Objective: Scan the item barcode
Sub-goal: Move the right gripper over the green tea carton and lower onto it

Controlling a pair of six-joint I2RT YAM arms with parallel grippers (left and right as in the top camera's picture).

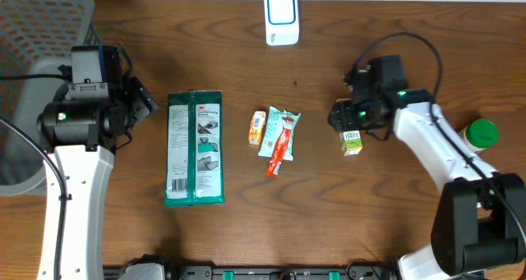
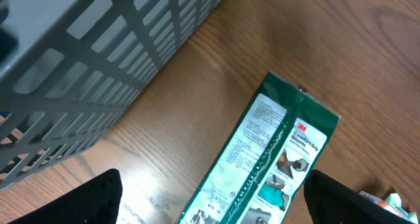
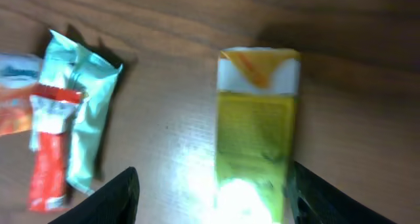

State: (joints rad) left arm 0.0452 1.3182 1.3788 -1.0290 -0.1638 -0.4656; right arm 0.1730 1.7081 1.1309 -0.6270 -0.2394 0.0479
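Observation:
A small yellow-green carton (image 1: 352,140) lies flat on the wooden table at the right. My right gripper (image 1: 348,124) hovers over its far part. In the right wrist view the carton (image 3: 257,125) lies between the fingers, close against the right finger (image 3: 315,198). A wide gap of bare table separates it from the left finger, so the right gripper (image 3: 213,198) is open. A white and blue scanner (image 1: 281,17) stands at the back centre. My left gripper (image 1: 141,102) is open above the table beside a green glove pack (image 2: 262,158), holding nothing.
The green glove pack (image 1: 195,149) lies left of centre. An orange packet (image 1: 257,126) and a teal packet with a red stick packet on it lie mid-table. A green-lidded bottle (image 1: 481,134) stands at the far right. A grey basket (image 1: 33,34) fills the back left corner.

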